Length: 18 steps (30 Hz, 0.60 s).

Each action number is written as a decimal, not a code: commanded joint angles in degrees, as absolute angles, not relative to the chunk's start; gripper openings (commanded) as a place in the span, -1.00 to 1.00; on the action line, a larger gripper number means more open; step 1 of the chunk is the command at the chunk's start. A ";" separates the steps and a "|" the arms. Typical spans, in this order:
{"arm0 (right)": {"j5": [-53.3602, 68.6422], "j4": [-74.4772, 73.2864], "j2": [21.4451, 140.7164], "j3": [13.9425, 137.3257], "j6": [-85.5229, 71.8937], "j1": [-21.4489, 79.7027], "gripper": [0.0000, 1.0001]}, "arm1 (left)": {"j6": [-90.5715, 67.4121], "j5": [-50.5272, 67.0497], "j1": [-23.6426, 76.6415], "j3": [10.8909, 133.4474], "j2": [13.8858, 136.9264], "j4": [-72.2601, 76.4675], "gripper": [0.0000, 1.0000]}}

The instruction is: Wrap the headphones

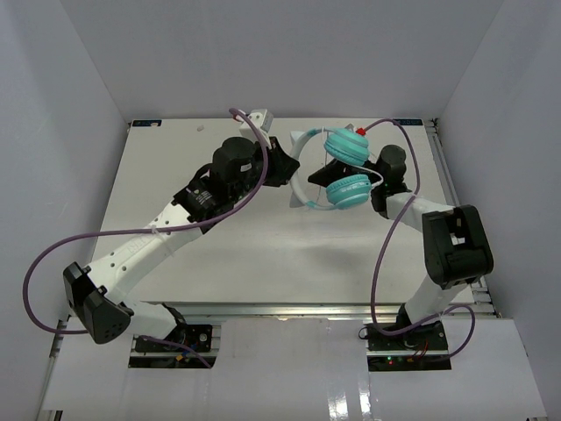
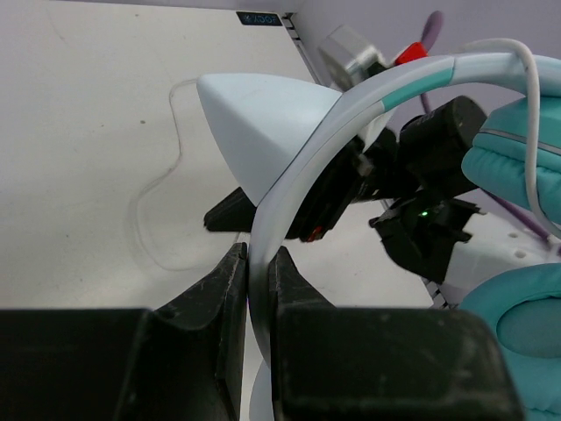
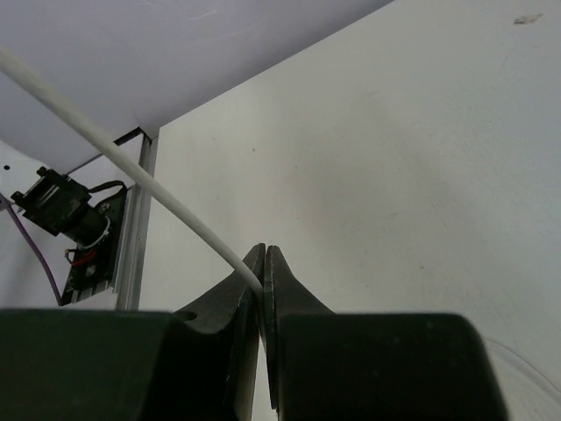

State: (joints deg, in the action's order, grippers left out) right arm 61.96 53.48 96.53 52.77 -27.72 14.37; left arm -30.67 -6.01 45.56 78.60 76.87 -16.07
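The headphones are held up over the back middle of the table, with one teal ear cup (image 1: 345,144) above the other (image 1: 351,189). Their pale headband (image 1: 299,172) arcs to the left. My left gripper (image 1: 287,168) is shut on that headband (image 2: 294,180), which runs up from between its fingers (image 2: 260,263). Both teal cups (image 2: 519,162) fill the right of the left wrist view, with the thin white cord (image 2: 531,123) draped across one. My right gripper (image 1: 333,174) reaches in between the cups. In the right wrist view it (image 3: 264,263) is shut on the cord (image 3: 131,175), pinched at the fingertips.
White walls close in the table (image 1: 219,246) on three sides. A metal rail (image 1: 443,171) runs along the right edge. Purple arm cables (image 1: 382,254) loop beside both arms. The right arm's black wrist (image 2: 429,224) sits close behind the headband.
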 commanded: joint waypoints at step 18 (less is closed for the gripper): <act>62.49 100.48 111.78 52.68 -62.75 27.84 -0.56 | -27.63 -14.70 44.61 94.01 76.90 -17.47 -1.00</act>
